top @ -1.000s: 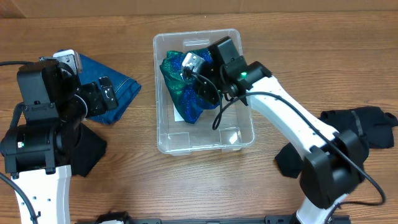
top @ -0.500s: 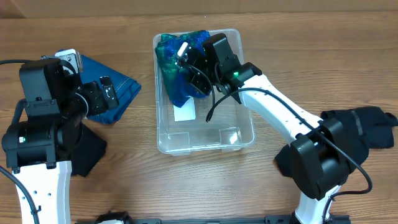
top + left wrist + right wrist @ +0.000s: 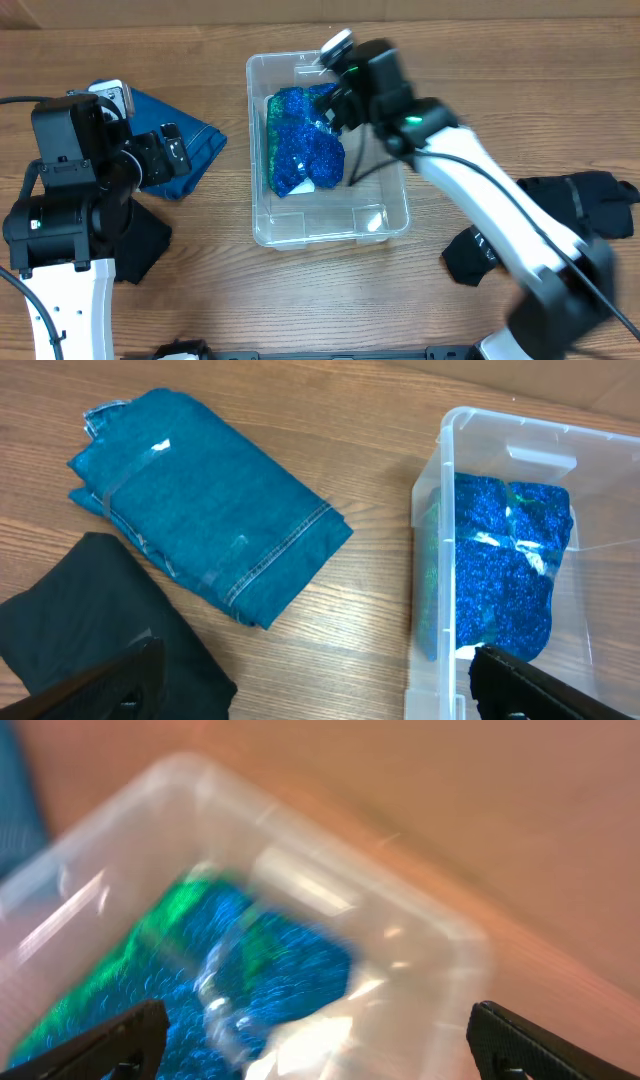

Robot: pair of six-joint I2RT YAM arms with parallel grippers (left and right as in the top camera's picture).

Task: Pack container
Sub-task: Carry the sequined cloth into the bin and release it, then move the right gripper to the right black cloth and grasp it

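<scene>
The clear container [image 3: 392,212] stands mid-table. A sparkly blue-green cloth [image 3: 305,140] lies loose inside it, against the left wall. My right gripper [image 3: 336,88] hovers blurred over the container's far right part, open and holding nothing. In the right wrist view the cloth [image 3: 200,990] lies below the right gripper [image 3: 320,1045], inside the container. My left gripper [image 3: 163,152] is open left of the container, above the table. The left wrist view has the left gripper [image 3: 315,690] over bare wood, with the container [image 3: 448,470] and cloth [image 3: 505,560] at right.
Folded blue jeans [image 3: 185,135] [image 3: 200,530] lie left of the container. A black garment [image 3: 140,245] [image 3: 90,620] lies under my left arm. Two more black garments [image 3: 585,205] [image 3: 465,255] lie at the right.
My right gripper has opened and let go of the blue-green cloth, which now lies in the container. The right arm has pulled up and toward the far edge. The left arm has not moved.
</scene>
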